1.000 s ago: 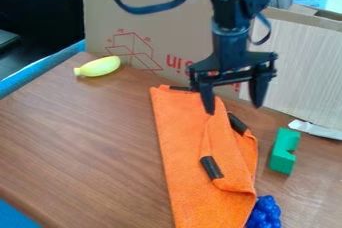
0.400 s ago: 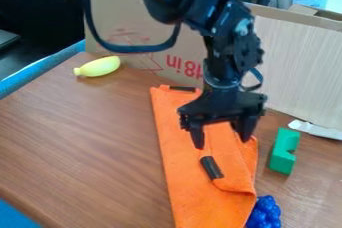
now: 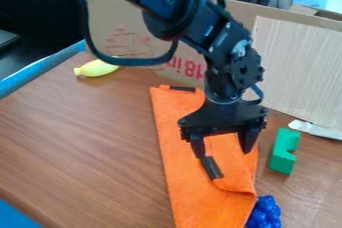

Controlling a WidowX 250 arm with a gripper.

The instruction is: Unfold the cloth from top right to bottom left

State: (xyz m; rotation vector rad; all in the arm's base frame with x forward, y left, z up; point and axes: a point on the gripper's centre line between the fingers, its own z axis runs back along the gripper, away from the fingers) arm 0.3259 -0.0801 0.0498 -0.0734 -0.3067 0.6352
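Note:
My gripper [image 3: 224,154] hangs over the right half of the folded orange cloth [image 3: 180,172], its two fingers spread apart with no cloth seen gripped between them. The cloth lies lengthwise on the table, with a folded-over flap along its right side. A black tab [image 3: 212,167] on the flap sits just below the tip of the left finger. Another black strip [image 3: 182,88] marks the cloth's top edge. The upper right part of the flap is hidden behind the gripper.
A green block [image 3: 284,151] stands right of the cloth, and blue grapes [image 3: 265,213] touch or nearly touch its lower right edge. On the wooden table [image 3: 80,142], a yellow banana [image 3: 97,68] lies at the upper left. Cardboard [image 3: 294,62] borders the back.
The gripper has come down and toward the camera, from the cloth's top end to above its middle. The cloth and other objects look unmoved.

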